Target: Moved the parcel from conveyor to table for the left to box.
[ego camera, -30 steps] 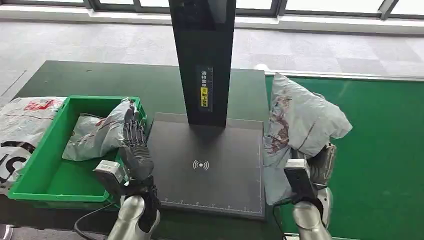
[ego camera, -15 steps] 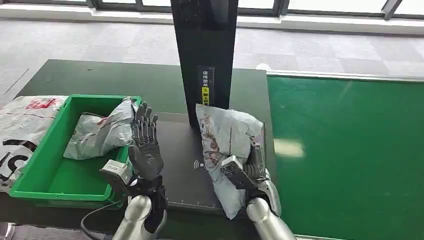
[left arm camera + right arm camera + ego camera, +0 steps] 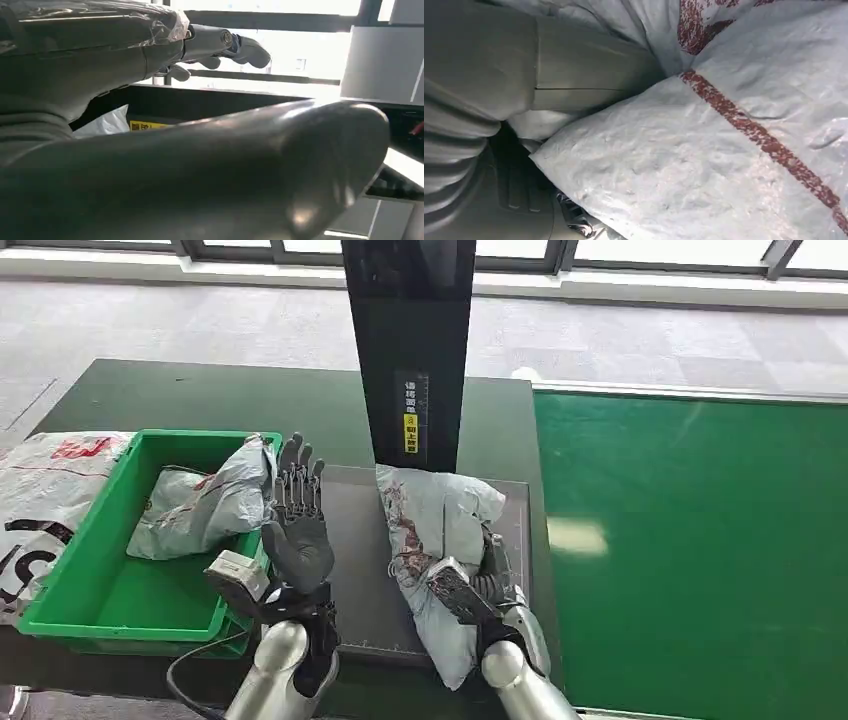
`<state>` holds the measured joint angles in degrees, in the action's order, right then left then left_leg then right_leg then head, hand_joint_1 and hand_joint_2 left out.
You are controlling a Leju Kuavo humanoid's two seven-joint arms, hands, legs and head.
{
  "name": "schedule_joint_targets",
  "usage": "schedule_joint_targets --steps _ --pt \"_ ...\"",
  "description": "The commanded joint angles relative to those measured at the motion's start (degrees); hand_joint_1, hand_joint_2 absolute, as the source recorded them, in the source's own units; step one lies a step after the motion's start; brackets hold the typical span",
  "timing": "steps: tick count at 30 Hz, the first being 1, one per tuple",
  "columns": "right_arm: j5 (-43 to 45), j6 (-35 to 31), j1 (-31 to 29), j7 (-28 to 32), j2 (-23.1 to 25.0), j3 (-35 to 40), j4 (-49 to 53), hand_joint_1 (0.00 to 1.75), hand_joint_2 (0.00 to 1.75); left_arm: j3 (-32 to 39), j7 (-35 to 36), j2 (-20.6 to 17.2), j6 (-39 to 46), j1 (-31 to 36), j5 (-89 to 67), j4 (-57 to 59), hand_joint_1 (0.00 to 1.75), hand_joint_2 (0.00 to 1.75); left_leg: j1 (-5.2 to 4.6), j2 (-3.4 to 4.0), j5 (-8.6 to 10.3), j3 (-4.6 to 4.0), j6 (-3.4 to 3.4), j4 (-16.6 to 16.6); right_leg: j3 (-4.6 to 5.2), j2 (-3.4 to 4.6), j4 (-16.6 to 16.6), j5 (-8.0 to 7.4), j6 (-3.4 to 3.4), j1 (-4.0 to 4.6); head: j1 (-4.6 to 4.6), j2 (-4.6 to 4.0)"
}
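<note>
Now the right hand point(image 3: 487, 585) grips the parcel point(image 3: 435, 540) from its right side, fingers wrapped against the grey bag. Parcel sits over the dark scanner pad point(image 3: 350, 550) on the table, just in front of the black post point(image 3: 408, 350), off the green conveyor point(image 3: 690, 540). Left hand point(image 3: 297, 525) is raised, empty, fingers spread wide, just beside the green box point(image 3: 90, 600), which holds another bag point(image 3: 200, 505). Transfer looks nearly done; release and the left's boxing remain.
</note>
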<state>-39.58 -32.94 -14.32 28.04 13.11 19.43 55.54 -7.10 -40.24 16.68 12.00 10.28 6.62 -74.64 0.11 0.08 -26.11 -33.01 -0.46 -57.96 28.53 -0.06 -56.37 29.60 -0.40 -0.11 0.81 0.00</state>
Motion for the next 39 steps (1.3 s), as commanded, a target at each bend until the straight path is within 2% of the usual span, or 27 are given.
schedule_joint_targets --steps 1,5,6,13,15,18,19,27,31,39 --pt "0.14 0.15 -3.21 0.06 -0.79 2.11 -4.49 1.75 1.75 -1.36 0.24 0.08 -0.19 2.62 -0.01 3.22 0.0 0.0 -0.03 -0.07 0.08 -0.02 -0.04 0.11 0.03 -0.06 0.07 -0.04 0.03 -0.04 0.0 0.0" --pt "-0.16 -0.71 -5.12 0.88 -0.53 1.81 -5.95 1.75 1.75 -1.81 0.24 0.6 -0.07 3.12 -0.49 3.8 0.0 0.0 -0.01 -0.04 0.05 -0.06 -0.01 0.03 0.06 -0.03 0.02 -0.03 0.03 -0.01 0.0 0.0" --pt "-1.34 -2.38 -5.63 0.42 -0.3 1.7 -6.7 0.02 1.75 -1.98 0.24 0.66 -0.11 3.11 -0.51 3.9 0.0 0.0 -0.03 -0.06 0.08 -0.07 -0.02 0.06 0.07 -0.05 0.03 -0.05 0.05 -0.04 0.0 0.0" --pt "-2.9 -4.02 -3.63 -1.4 -0.65 0.33 -5.43 0.0 1.75 -2.16 0.24 0.29 0.13 2.93 -0.77 4.38 0.0 0.0 0.0 -0.09 0.06 -0.01 -0.02 0.06 -0.02 -0.1 0.07 -0.02 0.04 -0.01 0.0 0.0" --pt "-4.87 -7.06 -2.22 -2.37 -0.31 -1.19 -3.38 0.0 1.75 -2.48 0.24 0.13 1.36 3.08 -1.87 5.37 0.0 0.0 -0.02 -0.11 0.04 0.0 -0.02 0.06 -0.03 -0.11 0.05 0.01 0.03 -0.03 -0.02 0.0" --pt "-10.25 -7.06 1.88 -3.89 0.45 -5.55 3.48 0.0 1.75 -3.18 0.24 0.2 2.2 2.58 -2.97 4.46 0.0 0.0 -0.01 -0.23 0.06 -0.02 -0.02 0.07 -0.04 -0.23 0.08 0.02 0.02 -0.03 0.0 0.0" --pt "-10.58 -7.06 3.43 -3.05 0.86 -6.81 6.0 0.0 0.0 -3.38 0.26 0.19 2.33 2.36 -3.22 3.9 0.0 0.0 -0.04 -0.27 0.09 -0.01 -0.03 0.13 -0.05 -0.27 0.11 0.01 0.03 -0.06 0.0 0.0" --pt "-11.89 -7.06 14.09 -0.75 0.72 -6.69 23.76 0.0 0.0 -4.05 1.43 -0.49 3.15 1.49 -5.05 1.24 0.0 0.0 -0.03 -0.2 0.03 -0.08 -0.02 0.02 0.04 -0.2 0.01 0.04 0.03 -0.05 -0.02 0.0" --pt "-8.34 -7.06 20.26 -0.33 -1.81 -6.4 29.3 0.0 0.0 -2.44 2.69 -1.05 3.07 -0.35 -6.21 -1.57 0.0 0.0 -0.04 -0.28 0.06 -0.01 -0.02 0.13 -0.05 -0.28 0.13 0.04 0.05 -0.06 0.0 0.0" --pt "-6.37 -7.06 20.35 1.31 -1.55 -7.5 30.53 0.0 0.0 -1.7 3.55 -1.13 3.81 -1.66 -7.86 -2.88 0.0 0.0 -0.04 -0.05 0.02 0.0 -0.02 0.1 -0.01 -0.04 0.09 0.0 0.03 -0.05 0.0 0.0"
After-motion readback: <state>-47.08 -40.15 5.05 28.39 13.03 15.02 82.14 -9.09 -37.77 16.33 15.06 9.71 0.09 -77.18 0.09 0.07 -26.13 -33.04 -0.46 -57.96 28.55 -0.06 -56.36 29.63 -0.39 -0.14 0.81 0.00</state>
